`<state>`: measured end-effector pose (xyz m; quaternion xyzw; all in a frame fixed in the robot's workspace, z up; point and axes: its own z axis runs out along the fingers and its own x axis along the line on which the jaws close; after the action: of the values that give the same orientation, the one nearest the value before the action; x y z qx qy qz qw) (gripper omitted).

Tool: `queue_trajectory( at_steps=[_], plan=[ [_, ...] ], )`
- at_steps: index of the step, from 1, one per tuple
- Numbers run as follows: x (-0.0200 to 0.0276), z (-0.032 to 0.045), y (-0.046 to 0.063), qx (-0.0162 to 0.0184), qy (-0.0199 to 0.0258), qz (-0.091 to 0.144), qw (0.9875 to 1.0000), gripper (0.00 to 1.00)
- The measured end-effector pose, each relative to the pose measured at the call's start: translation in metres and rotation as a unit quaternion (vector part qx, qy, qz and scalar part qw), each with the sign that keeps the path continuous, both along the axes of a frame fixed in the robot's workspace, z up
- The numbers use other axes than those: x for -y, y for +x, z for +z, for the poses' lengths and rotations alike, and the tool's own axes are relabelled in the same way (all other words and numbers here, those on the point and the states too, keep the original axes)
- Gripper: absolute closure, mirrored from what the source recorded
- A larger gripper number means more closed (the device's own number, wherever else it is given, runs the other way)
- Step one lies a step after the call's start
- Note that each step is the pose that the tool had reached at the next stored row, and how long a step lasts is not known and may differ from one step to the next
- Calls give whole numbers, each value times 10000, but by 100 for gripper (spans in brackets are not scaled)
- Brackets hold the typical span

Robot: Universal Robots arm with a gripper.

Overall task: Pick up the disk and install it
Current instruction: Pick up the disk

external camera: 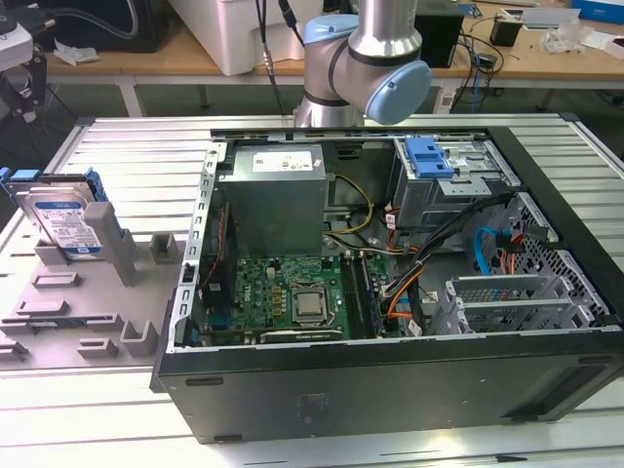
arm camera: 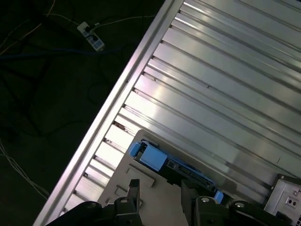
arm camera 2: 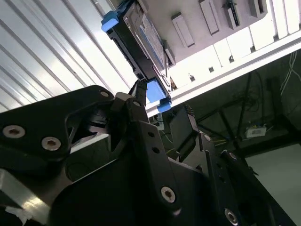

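The disk (external camera: 63,222), a silver drive with a blue-and-white label and a blue frame at its edges, stands tilted on edge in a grey slotted holder (external camera: 88,292) at the exterior view's left. It is outside the computer case (external camera: 390,390) and well apart from it. The holder lies on a ribbed metal table (external camera: 127,146), close to the table's edge.

In the second wrist view the disk (arm camera 2: 150,40) appears just beyond the claw (arm camera 2: 160,101); in the first wrist view the disk (arm camera: 174,165) lies ahead of the claw (arm camera: 160,186). In both wrist views the two black fingers stand spread, with nothing held between them.

The case lies open on the table. Inside it are a grey metal box with a white sticker (external camera: 273,195), a green circuit board (external camera: 283,292), bundled cables (external camera: 409,283) and a drive cage with a blue plastic part (external camera: 429,156) on top. The arm (external camera: 366,58) rises behind the case. The first wrist view also shows a dark floor past the table edge, with a power strip (arm camera: 91,37) and loose cords.
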<state>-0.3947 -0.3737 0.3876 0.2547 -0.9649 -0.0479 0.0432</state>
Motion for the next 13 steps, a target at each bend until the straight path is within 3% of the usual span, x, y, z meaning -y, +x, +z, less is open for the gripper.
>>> queue_trajectory(
  at_steps=[7, 12, 13],
  plan=[
    [-1, 0, 0, 8, 0, 16, 10000, 52],
    [-1, 1, -1, 74, 0, 326, 9994, 52],
    [-1, 1, -1, 110, -1, 395, 9992, 52]
  ],
)
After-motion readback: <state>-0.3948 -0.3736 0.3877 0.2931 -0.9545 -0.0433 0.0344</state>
